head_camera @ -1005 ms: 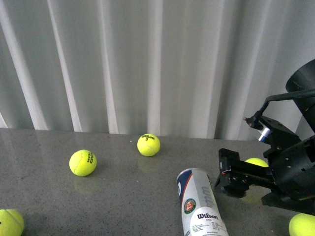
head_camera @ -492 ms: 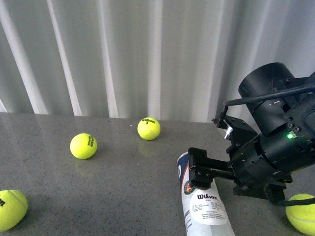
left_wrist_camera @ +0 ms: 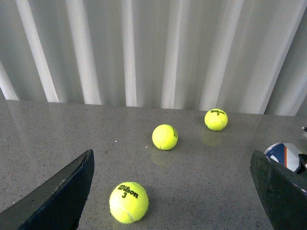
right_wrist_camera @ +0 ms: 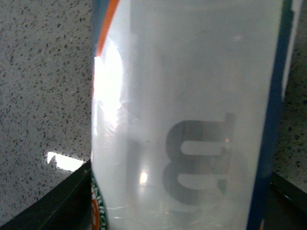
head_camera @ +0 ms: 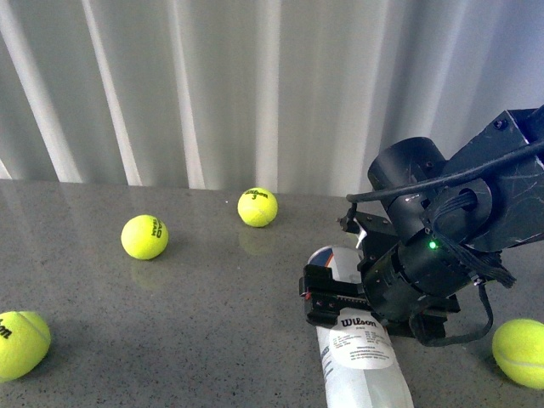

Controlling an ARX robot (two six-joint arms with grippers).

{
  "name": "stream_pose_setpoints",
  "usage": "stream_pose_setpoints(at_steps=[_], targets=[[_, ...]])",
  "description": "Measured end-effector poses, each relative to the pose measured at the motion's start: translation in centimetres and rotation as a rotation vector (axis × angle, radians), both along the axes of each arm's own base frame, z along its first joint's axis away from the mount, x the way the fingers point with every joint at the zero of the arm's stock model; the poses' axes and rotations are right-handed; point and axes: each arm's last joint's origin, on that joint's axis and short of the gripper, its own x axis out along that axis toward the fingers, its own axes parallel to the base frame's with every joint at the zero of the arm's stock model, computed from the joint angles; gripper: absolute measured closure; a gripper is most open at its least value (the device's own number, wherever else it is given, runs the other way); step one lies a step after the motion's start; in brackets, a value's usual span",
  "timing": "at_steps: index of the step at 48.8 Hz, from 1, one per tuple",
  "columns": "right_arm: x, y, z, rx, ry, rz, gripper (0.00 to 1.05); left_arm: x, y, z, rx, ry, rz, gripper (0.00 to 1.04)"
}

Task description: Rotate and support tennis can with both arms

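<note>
Clear plastic to deal with: tennis can (head_camera: 357,344) flat on its side on the grey speckled table (head_camera: 212,323), right of centre, round end pointing away toward the curtain (head_camera: 255,85), white label up. Right gripper (head_camera: 327,293) down across the can's far half, a toothed finger on each side; in the right wrist view, label filling the middle of the frame, speckled table showing on both sides, dark fingers (right_wrist_camera: 43,211) at both flanks, yet cannot tell whether truly pinching or merely straddling. Left gripper (left_wrist_camera: 171,160) spread wide, holding nothing, well apart from the can, with just the can's blue-and-orange end at the edge of its view. Judged as the start of the rotation: first confirm a firm, even squeeze, gentle enough not to buckle the thin wall. Hold near the far end rather than the middle, leaving room for the other arm. Pivot slowly, with the low end on the table as a hinge. Bring the left gripper to the free end before lifting far, to stop any slip or roll. Mind the tennis ball (head_camera: 518,353) near the right arm (head_camera: 442,229) while swinging.
</note>
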Motion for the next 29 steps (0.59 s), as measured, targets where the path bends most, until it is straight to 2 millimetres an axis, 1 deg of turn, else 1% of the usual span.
stream_pose_setpoints(at_steps=[5,10,16,22,23,29], targets=[[-0.2,0.5,0.2,0.004,-0.021,0.048,0.36,0.0,0.0,0.0,0.0,0.0,0.0,0.07],[-0.6,0.6,0.3,-0.01,-0.042,0.095,0.45,0.0,0.0,0.0,0.0,0.0,0.0,0.07],[-1.5,0.1,1.0,-0.132,-0.148,0.232,0.61,0.0,0.0,0.0,0.0,0.0,0.0,0.07],[-2.0,-0.6,2.9,-0.249,-0.306,0.456,0.73,0.0,0.0,0.0,0.0,0.0,0.0,0.07],[-2.1,-0.6,3.1,-0.252,-0.316,0.466,0.74,0.0,0.0,0.0,0.0,0.0,0.0,0.07],[-2.0,-0.9,6.0,-0.423,-0.545,0.761,0.83,0.0,0.0,0.0,0.0,0.0,0.0,0.07]])
